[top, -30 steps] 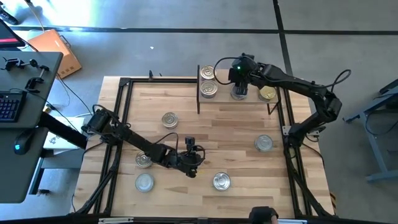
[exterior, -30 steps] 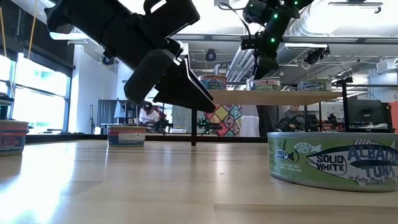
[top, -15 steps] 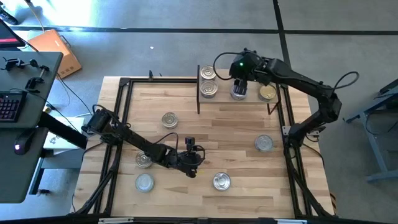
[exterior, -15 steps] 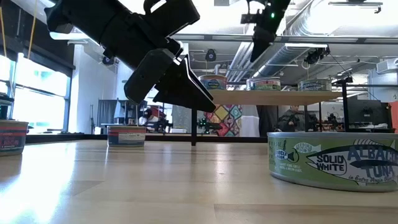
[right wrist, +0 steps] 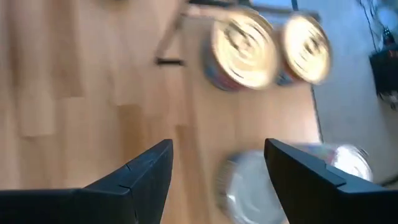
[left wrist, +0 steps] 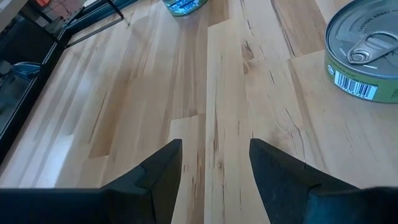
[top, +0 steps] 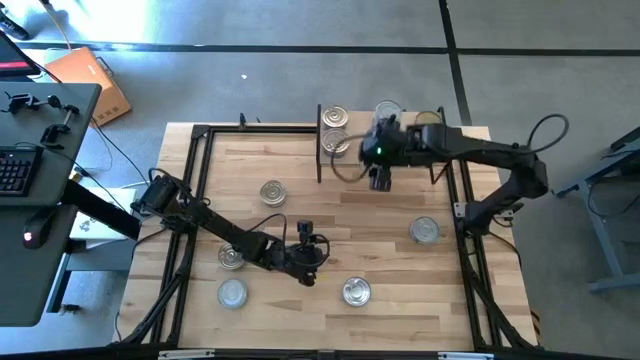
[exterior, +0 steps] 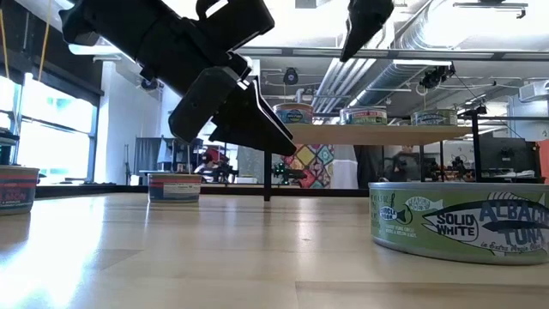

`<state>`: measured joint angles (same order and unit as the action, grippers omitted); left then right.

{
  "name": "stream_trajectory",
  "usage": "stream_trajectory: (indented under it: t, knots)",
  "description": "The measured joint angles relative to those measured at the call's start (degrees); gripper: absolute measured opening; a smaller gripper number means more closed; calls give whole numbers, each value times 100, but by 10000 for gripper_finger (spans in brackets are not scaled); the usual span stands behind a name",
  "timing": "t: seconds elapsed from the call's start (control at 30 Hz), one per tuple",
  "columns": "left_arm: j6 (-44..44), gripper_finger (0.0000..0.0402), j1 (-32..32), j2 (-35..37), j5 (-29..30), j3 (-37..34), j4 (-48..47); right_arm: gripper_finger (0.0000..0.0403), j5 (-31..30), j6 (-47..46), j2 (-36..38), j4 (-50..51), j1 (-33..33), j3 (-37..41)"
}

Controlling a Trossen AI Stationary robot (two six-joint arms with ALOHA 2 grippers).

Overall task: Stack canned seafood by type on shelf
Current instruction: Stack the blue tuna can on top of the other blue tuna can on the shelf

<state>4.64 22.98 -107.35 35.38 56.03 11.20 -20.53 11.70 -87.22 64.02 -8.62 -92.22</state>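
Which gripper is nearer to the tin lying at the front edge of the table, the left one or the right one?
Left. The left gripper hovers open just beside that tin, toward the table's middle. The right gripper is open far off, by the shelf.

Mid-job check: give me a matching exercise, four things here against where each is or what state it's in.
A. left end effector
B. right end effector
C. shelf
D. green-label tuna tin

1. stands on the tabletop, off the shelf
2. carries several tins
3. open, empty, just in front of the shelf
4. open, empty, over the table's near half

Pairs: A-4, B-3, C-2, D-1
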Motion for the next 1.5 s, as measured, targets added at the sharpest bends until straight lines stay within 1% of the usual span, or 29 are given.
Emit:
stream_trajectory:
  t: [0.07,0.2,0.3,0.4,0.53,0.67,0.77,0.83,0.93,1.03,1.17,1.23,1.3,1.37,1.5]
  knots:
    - [0,179,14,0,0,0,0,245,3,-72,54,-253,266,285]
    - [4,179,35,0,2,-52,87,245,14,-458,197,-935,743,1144]
    - [85,179,35,4,0,-303,496,245,0,-757,279,-1648,1189,1819]
    - [190,179,35,4,0,-573,1005,245,18,-1080,286,-2563,1682,2459]
    - [469,179,31,4,-11,-918,1834,245,-73,-1497,275,-4226,2324,3308]
    - [715,179,29,4,-264,-1161,2656,245,-343,-1874,236,-6327,2901,4322]
    - [799,179,29,4,-495,-1233,3002,245,-743,-2179,131,-7857,3254,5101]
    - [819,179,31,4,-525,-1231,3088,245,-1084,-2394,-12,-8826,3459,5557]
    - [877,179,31,4,-535,-1233,3279,245,-1613,-2620,-377,-10146,3733,6004]
    - [998,179,31,4,-554,-1233,3521,245,-1873,-2573,-860,-10934,3912,6128]
    - [1154,179,48,4,-845,-1232,3953,245,-2021,-2519,-1457,-11185,3953,5935]
    - [1243,179,120,34,-813,-1233,4106,245,-2023,-2518,-1713,-11191,3908,5778]
    - [1405,179,239,178,-557,-1239,4138,245,-2022,-2518,-1952,-11198,3853,5595]
    - [1630,179,402,449,-175,-1237,4054,245,-2018,-2514,-2153,-11192,3795,5416]
    - [1802,179,758,1095,587,-1237,3219,245,-1853,-2389,-2460,-11192,3661,5105]
